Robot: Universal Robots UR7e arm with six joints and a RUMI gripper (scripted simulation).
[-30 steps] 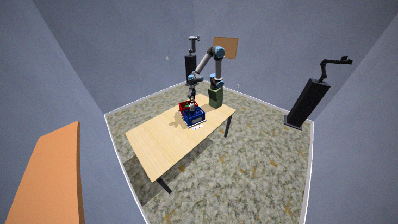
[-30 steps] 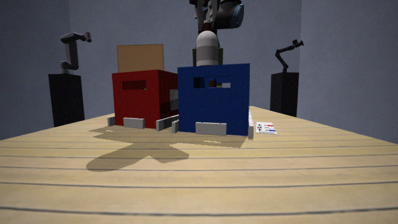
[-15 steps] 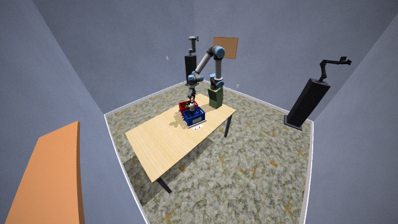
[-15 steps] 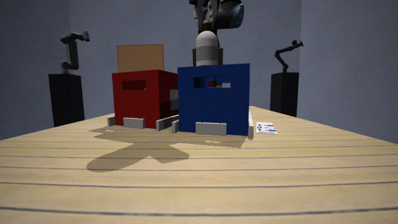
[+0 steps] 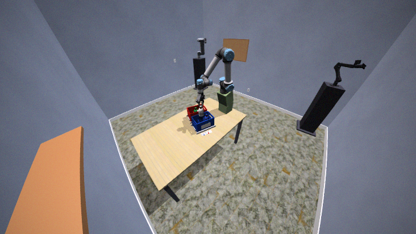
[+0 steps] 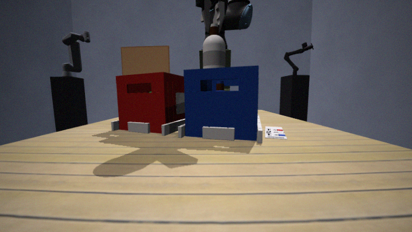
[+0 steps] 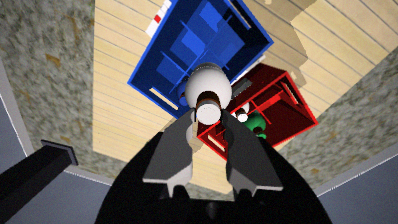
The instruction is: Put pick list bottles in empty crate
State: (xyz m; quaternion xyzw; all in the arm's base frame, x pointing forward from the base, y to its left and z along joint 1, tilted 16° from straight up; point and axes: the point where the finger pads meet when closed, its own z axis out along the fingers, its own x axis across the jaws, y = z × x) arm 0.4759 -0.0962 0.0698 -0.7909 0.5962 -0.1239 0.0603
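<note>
The blue crate is the landmark, standing on the wooden tabletop. Over its near edge hangs a white bottle, its neck clasped in the pincer. A blue bottle shows inside the crate, partly hidden behind the white one. Right of the blue crate stands a red crate, with a green bottle and a white-capped bottle in it. Left of the blue crate lies a paper strip with a red mark.

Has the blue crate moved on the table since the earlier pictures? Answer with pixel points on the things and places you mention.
No. In the exterior view the blue crate (image 5: pixel 203 125) (image 6: pixel 220 109) (image 7: pixel 156 102) sits in the same spot, just left of the pick list (image 5: pixel 206 132) (image 6: pixel 276 132) (image 7: pixel 157 20).
</note>
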